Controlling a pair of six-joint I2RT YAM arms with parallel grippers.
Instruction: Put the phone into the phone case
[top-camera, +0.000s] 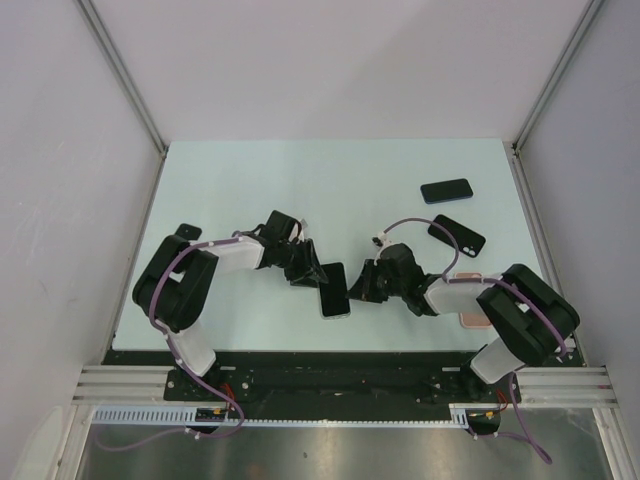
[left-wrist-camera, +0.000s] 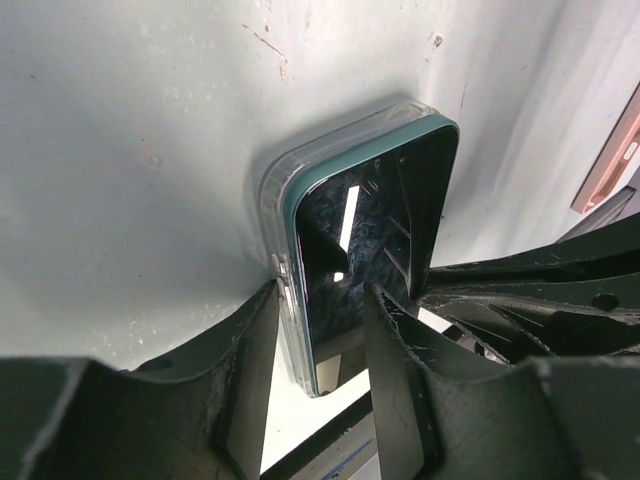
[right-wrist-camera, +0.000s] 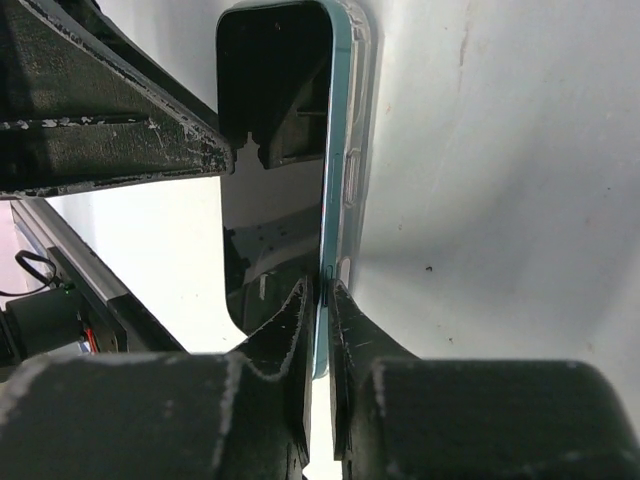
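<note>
**Seating the phone's last edge in the case**

The phone lies low in the centre of the overhead view, between the two arms. From the left wrist, its teal rim sits inside the clear case.

The right fingers are almost together, clamped on the long edge of the phone where it meets the case lip. The left fingers are apart, straddling the phone's left long edge. I cannot tell whether they press on it.

The phone looks mostly seated, so the work left is probably pressing the remaining edge home:
- Hold one end steady against the table.
- Squeeze the rim and lip together a little at a time along the side, rather than at one spot.
- Keep the force modest, because the glass is slick and a thin-edge pinch could slip off.

Count:
- One phone in one clear case.
- Two more dark handsets at the upper right, one black and one below it.
- One pink item, partly hidden beneath the right arm.
</note>
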